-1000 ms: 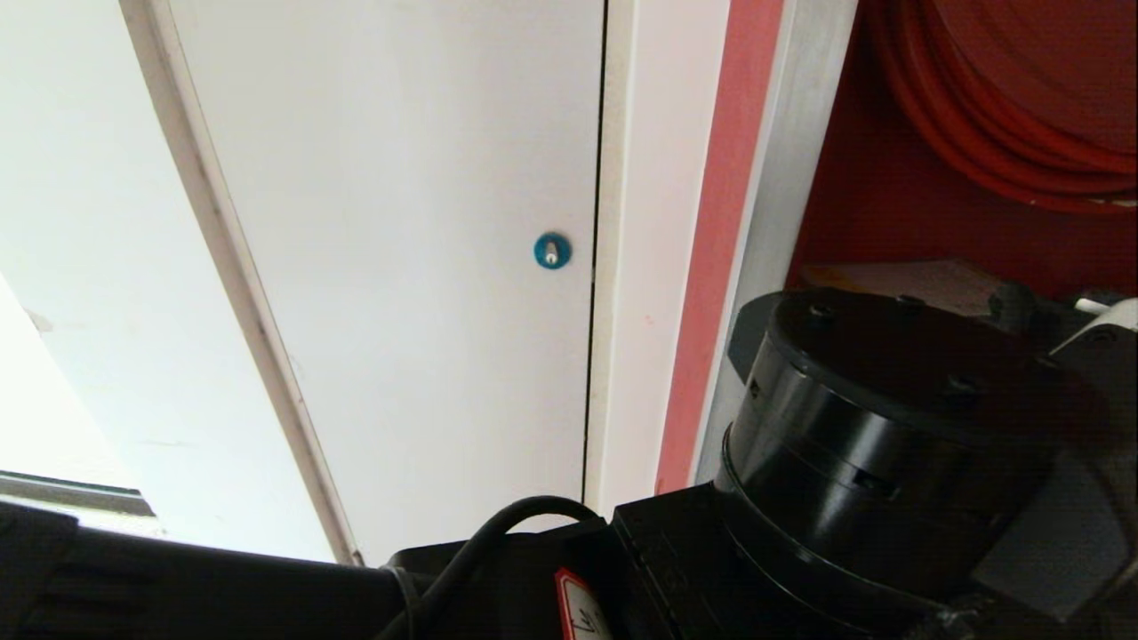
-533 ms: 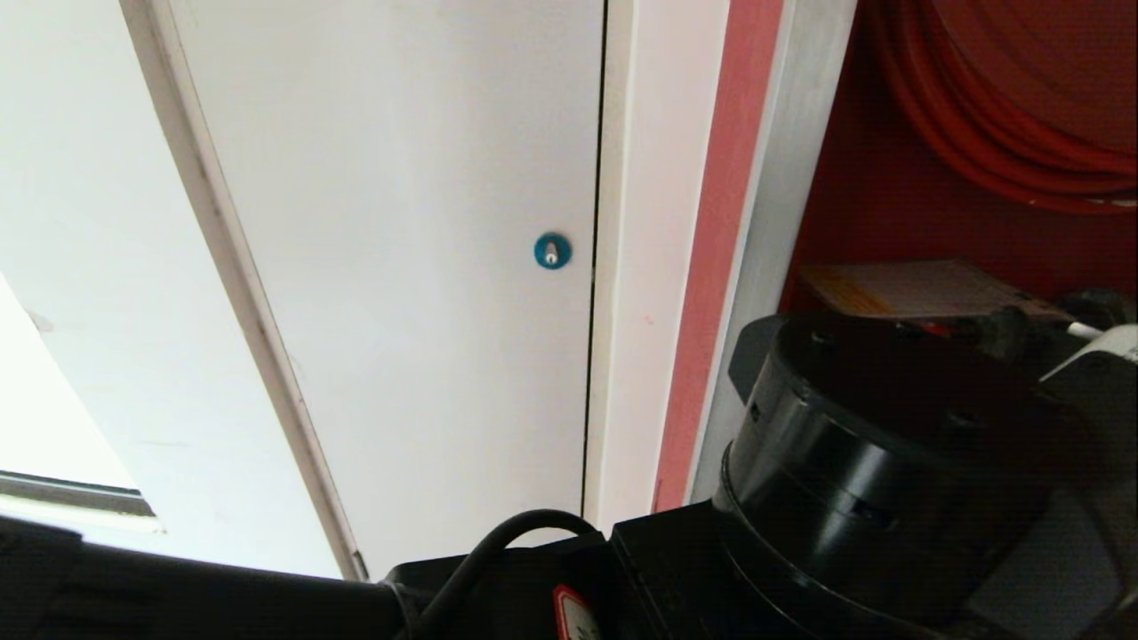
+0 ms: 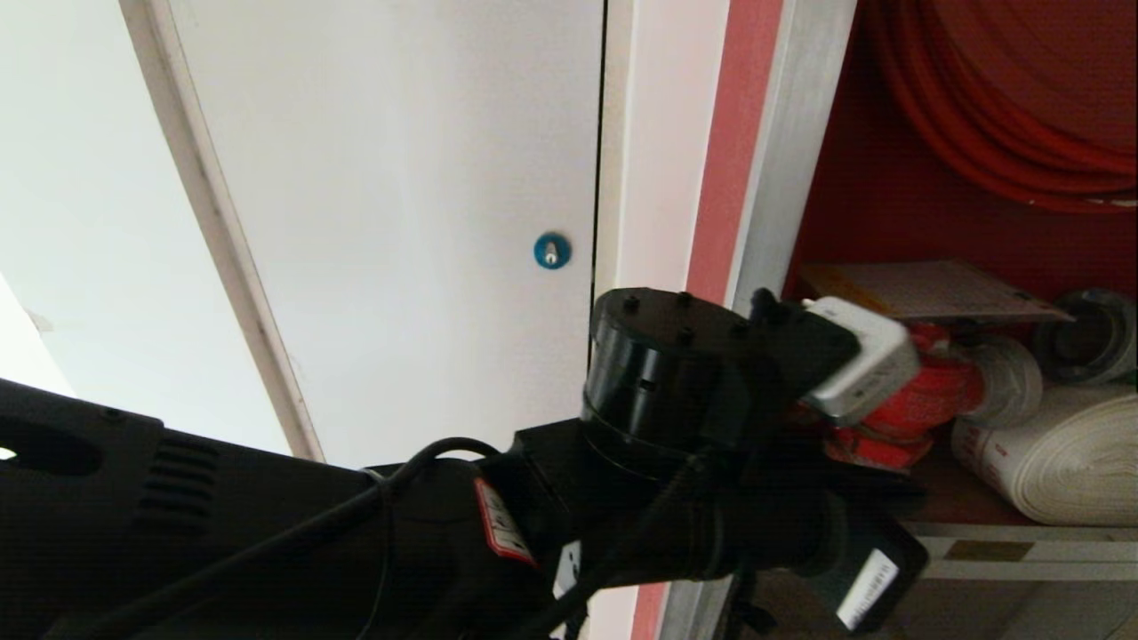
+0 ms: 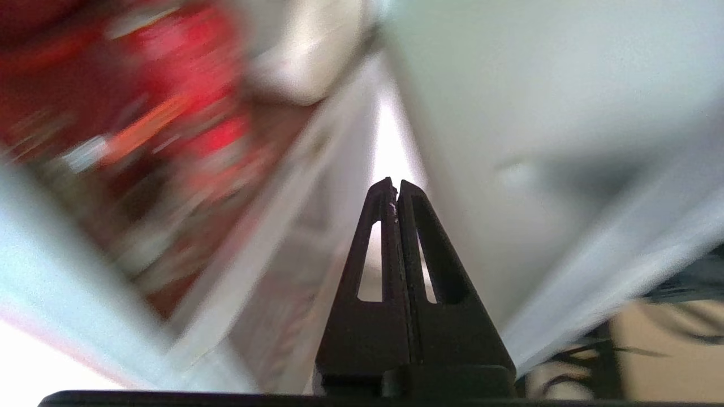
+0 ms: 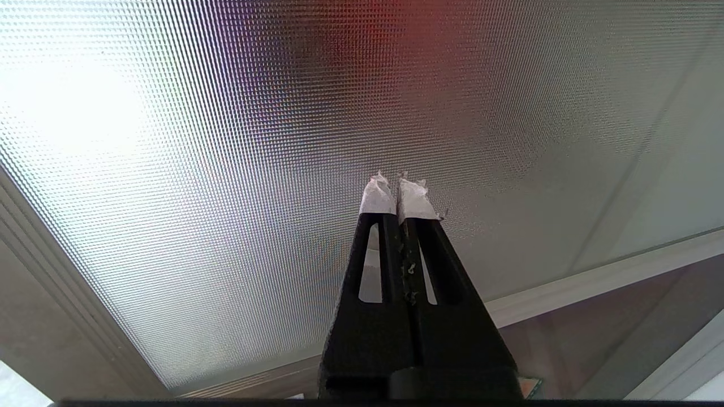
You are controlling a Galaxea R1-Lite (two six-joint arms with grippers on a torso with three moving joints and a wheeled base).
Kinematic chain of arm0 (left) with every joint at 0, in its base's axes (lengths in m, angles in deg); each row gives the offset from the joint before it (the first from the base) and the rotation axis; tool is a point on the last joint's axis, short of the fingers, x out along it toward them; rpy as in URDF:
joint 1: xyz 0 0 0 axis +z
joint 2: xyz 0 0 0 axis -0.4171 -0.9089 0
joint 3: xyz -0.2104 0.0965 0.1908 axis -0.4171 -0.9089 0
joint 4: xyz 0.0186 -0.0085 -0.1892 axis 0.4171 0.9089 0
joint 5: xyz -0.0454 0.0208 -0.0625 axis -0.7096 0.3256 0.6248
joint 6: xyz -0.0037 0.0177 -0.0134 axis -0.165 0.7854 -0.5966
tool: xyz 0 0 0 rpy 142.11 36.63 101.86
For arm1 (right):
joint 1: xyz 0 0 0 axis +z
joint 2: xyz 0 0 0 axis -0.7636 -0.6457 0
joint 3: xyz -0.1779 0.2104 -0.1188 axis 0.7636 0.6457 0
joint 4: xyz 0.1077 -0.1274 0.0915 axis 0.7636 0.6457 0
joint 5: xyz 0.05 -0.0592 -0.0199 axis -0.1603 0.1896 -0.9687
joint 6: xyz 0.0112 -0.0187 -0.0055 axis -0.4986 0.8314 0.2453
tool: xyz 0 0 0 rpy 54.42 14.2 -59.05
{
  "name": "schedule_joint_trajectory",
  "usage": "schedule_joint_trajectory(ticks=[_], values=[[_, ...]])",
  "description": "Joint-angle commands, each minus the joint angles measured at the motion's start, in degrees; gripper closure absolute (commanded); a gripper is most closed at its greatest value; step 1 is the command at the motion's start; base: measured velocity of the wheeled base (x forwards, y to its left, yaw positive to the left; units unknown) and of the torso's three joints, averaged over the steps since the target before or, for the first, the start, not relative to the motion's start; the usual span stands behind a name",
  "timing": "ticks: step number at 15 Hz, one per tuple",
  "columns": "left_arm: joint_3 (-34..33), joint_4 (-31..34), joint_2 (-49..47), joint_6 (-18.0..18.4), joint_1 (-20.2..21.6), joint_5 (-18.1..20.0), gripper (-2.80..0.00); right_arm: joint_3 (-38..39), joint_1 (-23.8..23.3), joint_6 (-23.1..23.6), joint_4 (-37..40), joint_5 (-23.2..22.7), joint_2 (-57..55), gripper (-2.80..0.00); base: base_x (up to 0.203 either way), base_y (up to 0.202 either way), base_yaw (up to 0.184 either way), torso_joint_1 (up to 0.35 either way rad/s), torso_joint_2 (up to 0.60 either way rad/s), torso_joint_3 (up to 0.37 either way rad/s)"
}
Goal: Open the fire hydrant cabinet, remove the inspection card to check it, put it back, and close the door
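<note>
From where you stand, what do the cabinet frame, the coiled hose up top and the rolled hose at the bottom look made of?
The cabinet frame looks like brushed aluminium: silver-grey, with a faint streaked sheen. The coiled hose seems to be rubber or plastic: smooth, matte red, in even round loops. The rolled hose looks like woven fabric: off-white, flat layers wound tight, though no weave can be made out.

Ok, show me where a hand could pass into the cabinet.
Free: the red back wall between the hose coil above and the card below. Crowded: the shelf, packed with valve and rolled hose, the left arm in front.
</note>
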State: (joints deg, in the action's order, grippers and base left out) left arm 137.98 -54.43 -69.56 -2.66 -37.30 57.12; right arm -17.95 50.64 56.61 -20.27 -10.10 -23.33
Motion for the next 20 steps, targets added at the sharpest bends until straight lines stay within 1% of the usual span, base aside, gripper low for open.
schedule_joint_trajectory(ticks=[1, 5, 7, 9, 13, 17, 19, 20], values=[[-3.8, -0.39, 1.82, 0.06, 4.37, 0.1, 0.0, 0.26, 0.03, 0.01, -0.02, -0.02, -0.09, 0.0, 0.0, 0.0, 0.0, 0.0, 0.0, 0.0], [-11.61, -0.6, 5.43, 1.24, 11.82, 0.01, 0.0, 0.26, 0.03, 0.01, -0.02, -0.02, -0.09, 0.0, 0.0, 0.0, 0.0, 0.0, 0.0, 0.0], [-16.15, -0.63, 9.0, 2.1, 16.6, 0.01, 0.0, 0.26, 0.03, 0.01, -0.02, -0.02, -0.09, 0.0, 0.0, 0.0, 0.0, 0.0, 0.0, 0.0], [-20.48, -0.67, 13.5, 2.42, 22.25, 0.01, 0.0, 0.26, 0.03, 0.01, -0.02, -0.02, -0.09, 0.0, 0.0, 0.0, 0.0, 0.0, 0.0, 0.0], [-28.59, -0.69, 24.59, 2.55, 34.28, 0.05, 0.0, 0.26, 0.03, 0.01, -0.02, -0.02, -0.09, 0.0, 0.0, 0.0, 0.0, 0.0, 0.0, 0.0], [-34.48, -0.63, 37.01, 2.48, 44.4, -0.06, 0.0, 0.26, 0.03, 0.01, -0.02, -0.02, -0.09, 0.0, 0.0, 0.0, 0.0, 0.0, 0.0, 0.0], [-38.25, -0.61, 44.24, 2.46, 50.57, -0.07, 0.0, 0.26, 0.03, 0.01, -0.02, -0.02, -0.09, 0.0, 0.0, 0.0, 0.0, 0.0, 0.0, 0.0], [-40.05, -0.61, 47.95, 2.44, 53.01, -0.08, 0.0, 0.26, 0.03, 0.01, -0.02, -0.02, -0.09, 0.0, 0.0, 0.0, 0.0, 0.0, 0.0, 0.0]])
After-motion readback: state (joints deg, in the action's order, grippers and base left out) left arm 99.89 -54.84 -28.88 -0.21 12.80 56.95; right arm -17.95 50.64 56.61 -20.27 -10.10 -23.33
